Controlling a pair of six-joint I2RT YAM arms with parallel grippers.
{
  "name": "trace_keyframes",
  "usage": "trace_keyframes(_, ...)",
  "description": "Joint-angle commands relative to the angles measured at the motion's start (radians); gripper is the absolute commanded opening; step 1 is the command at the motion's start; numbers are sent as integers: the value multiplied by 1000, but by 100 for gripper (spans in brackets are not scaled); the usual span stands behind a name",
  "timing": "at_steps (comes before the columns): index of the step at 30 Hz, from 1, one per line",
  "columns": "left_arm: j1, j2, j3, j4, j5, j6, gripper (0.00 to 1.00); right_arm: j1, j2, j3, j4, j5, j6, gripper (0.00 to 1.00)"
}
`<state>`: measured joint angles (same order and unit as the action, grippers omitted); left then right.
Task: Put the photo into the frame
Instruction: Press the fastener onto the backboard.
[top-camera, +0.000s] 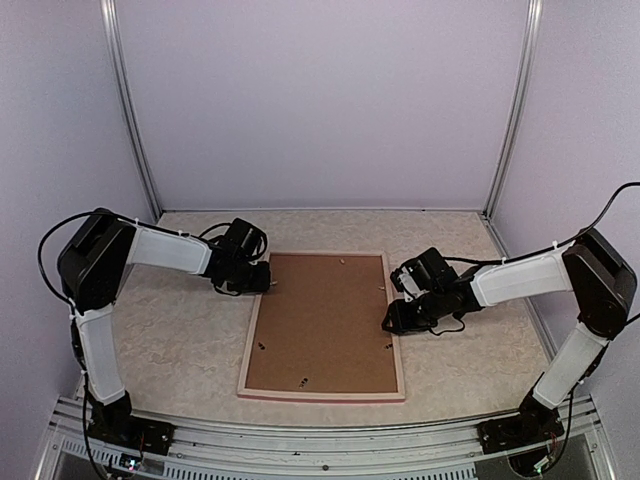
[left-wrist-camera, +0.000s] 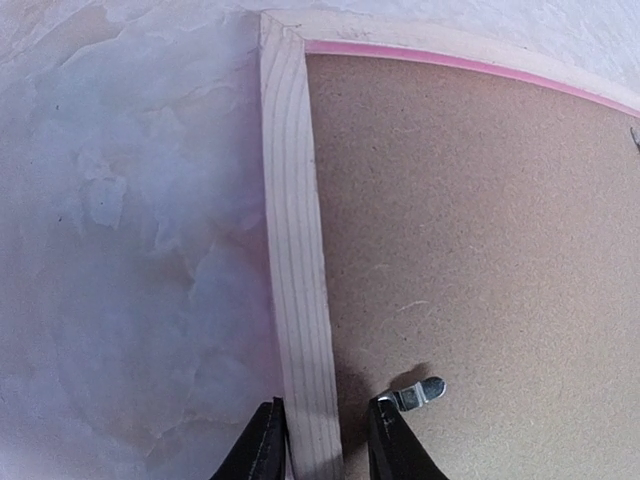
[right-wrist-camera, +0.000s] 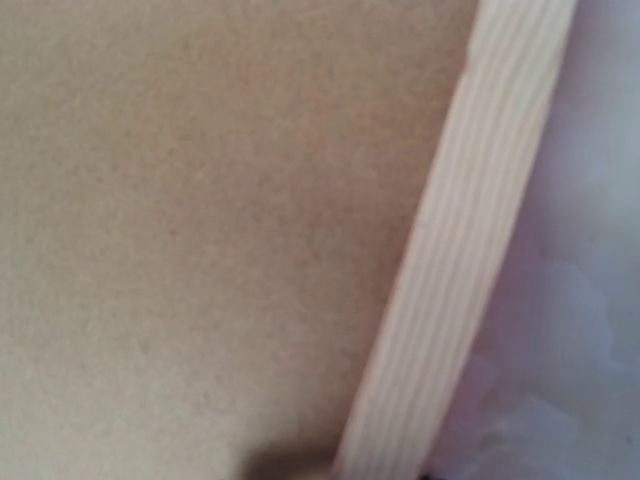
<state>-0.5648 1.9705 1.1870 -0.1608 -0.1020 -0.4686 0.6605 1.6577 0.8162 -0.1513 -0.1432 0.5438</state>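
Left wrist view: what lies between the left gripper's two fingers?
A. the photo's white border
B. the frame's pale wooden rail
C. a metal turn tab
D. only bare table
B: the left gripper straddles the pale wooden rail of the frame, while the metal tab lies just outside it on the backing board.
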Motion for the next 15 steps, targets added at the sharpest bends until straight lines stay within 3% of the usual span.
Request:
trace_keyframes(1,20,43,11,37,46,-14,30,-8,-8,-19,22,-14,6,40)
trace_keyframes(15,-6,-6,-49,49,57,-27,54,-8,5,-20,32,-18,2,39)
